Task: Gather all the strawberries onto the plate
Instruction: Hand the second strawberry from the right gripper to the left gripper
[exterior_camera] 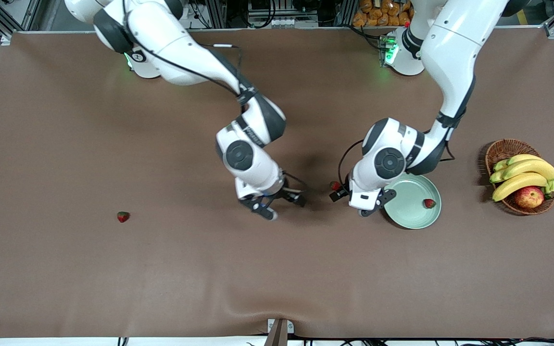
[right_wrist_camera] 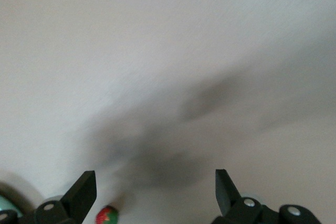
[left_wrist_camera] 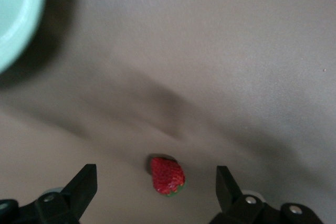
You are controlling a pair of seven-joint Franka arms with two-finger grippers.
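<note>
Risk I see: left tool (left_wrist_camera: 156, 182), fingers apart around a strawberry (left_wrist_camera: 167, 176) beside the plate (exterior_camera: 411, 202), may nudge it away while closing; right tool (exterior_camera: 279, 204) is moving, also apart.

No text, label, brand, number or sign can be read on anything here.

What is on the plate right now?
One strawberry lies on the plate near its basket-side rim. The left arm covers the plate's other edge, so anything there is hidden.
</note>
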